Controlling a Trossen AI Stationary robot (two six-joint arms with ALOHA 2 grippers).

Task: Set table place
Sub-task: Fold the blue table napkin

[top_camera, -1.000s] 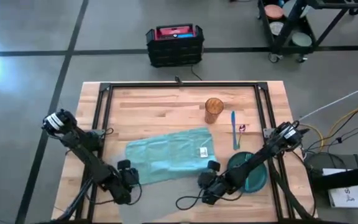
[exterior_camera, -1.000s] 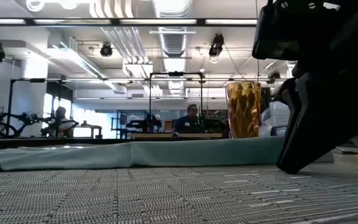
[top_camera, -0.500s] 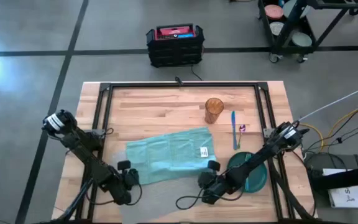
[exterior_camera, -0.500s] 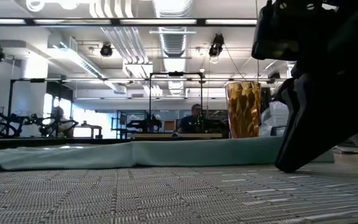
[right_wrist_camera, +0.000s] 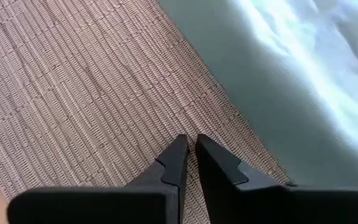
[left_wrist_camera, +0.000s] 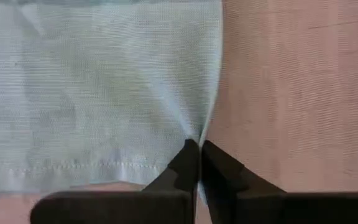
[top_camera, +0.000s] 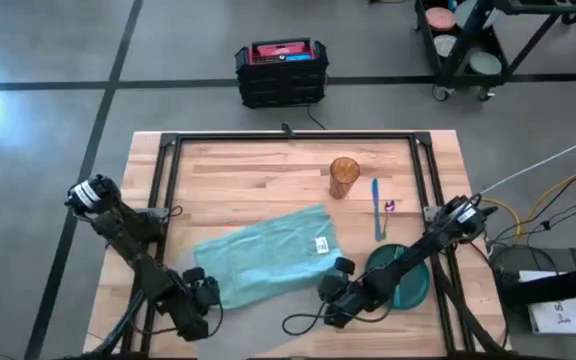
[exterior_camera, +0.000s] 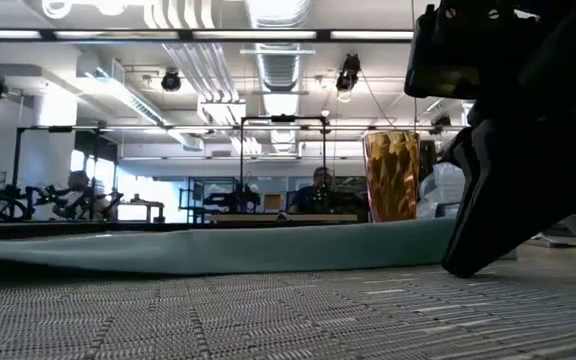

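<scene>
We see the left gripper (top_camera: pixel 200 283) low over the near left part of the table (top_camera: pixel 258 175), its fingers (left_wrist_camera: pixel 188 163) pinched together on the corner edge of the teal napkin (top_camera: pixel 266 255). In the left wrist view the cloth (left_wrist_camera: pixel 98 93) puckers into folds right at the fingertips, with bare wood beside it. The napkin lies spread and slanted across the middle of the table, its near part overlapping the grey mat (top_camera: pixel 268 310), which lies flat along the near edge; in the low view the mat's weave (exterior_camera: pixel 268 320) fills the foreground and the napkin (exterior_camera: pixel 218 250) forms a low ridge behind it. The right gripper (top_camera: pixel 341 272) rests low at the mat's right side, beside the napkin's near right corner; in the right wrist view its fingers (right_wrist_camera: pixel 180 163) are drawn nearly together, a thin slit between them, holding nothing, with their tips down at the mat (right_wrist_camera: pixel 73 93). The green plate (top_camera: pixel 406 280) sits near the right edge, partly under the right arm. Behind it lie a blue utensil (top_camera: pixel 376 205) and, further left, an amber cup (top_camera: pixel 344 176), which stands upright.
</scene>
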